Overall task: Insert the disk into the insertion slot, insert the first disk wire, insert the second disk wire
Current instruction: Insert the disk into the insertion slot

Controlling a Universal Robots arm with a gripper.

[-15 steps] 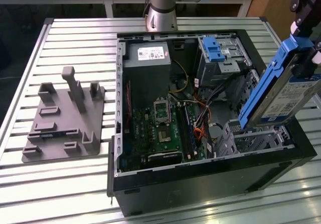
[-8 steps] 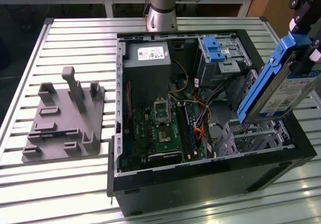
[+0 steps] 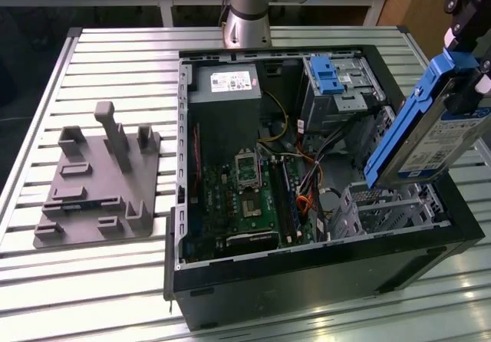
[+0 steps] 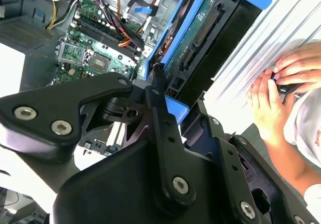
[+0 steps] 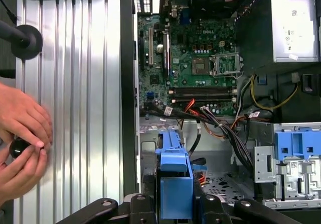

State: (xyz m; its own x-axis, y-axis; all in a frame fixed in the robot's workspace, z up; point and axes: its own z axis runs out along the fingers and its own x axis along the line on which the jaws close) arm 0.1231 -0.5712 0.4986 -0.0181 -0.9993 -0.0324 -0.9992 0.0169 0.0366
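Note:
My gripper (image 3: 462, 77) is shut on the disk (image 3: 430, 131), a silver drive with a white label in a blue carrier frame. In the exterior view the disk hangs steeply tilted, its lower end just above the insertion slot (image 3: 383, 208), the grey perforated cage in the case's near right corner. In both wrist views the blue carrier (image 5: 173, 176) (image 4: 200, 33) sits clamped between the black fingers (image 4: 156, 91) of the gripper (image 5: 175, 206) (image 4: 173, 106). Black and orange cables (image 3: 307, 181) lie beside the cage; I cannot tell which are the disk wires.
The open black computer case (image 3: 307, 281) lies on a slatted metal table (image 3: 92, 66). A taller bay with a blue latch (image 3: 328, 73) stands behind the cage. A grey fixture plate (image 3: 100, 181) sits at the exterior view's left. A person's hands (image 5: 20, 138) rest beside the case.

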